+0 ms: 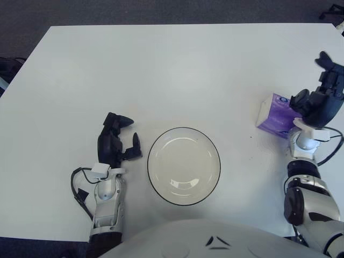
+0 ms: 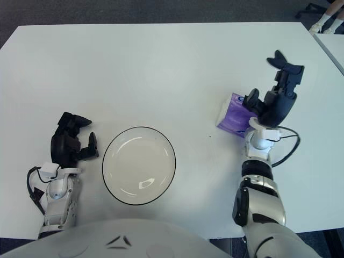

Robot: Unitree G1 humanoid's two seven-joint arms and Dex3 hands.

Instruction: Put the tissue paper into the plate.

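Note:
A purple tissue pack [image 1: 274, 114] lies on the white table [image 1: 172, 70] at the right, showing a pale side face toward the plate. My right hand [image 1: 322, 94] is at the pack's right end and covers part of it. Its fingers are spread, one pointing away from me and the thumb close to the pack. I cannot see any grasp. The white plate [image 1: 184, 161] with a dark rim sits near the table's front edge, well left of the pack, with nothing in it. My left hand [image 1: 115, 141] shows just left of the plate, fingers relaxed and holding nothing.
Cables loop beside both forearms, near the left wrist [image 1: 80, 185] and the right wrist [image 1: 330, 148]. The table's right edge lies off to the right of the pack. Dark carpet surrounds the table.

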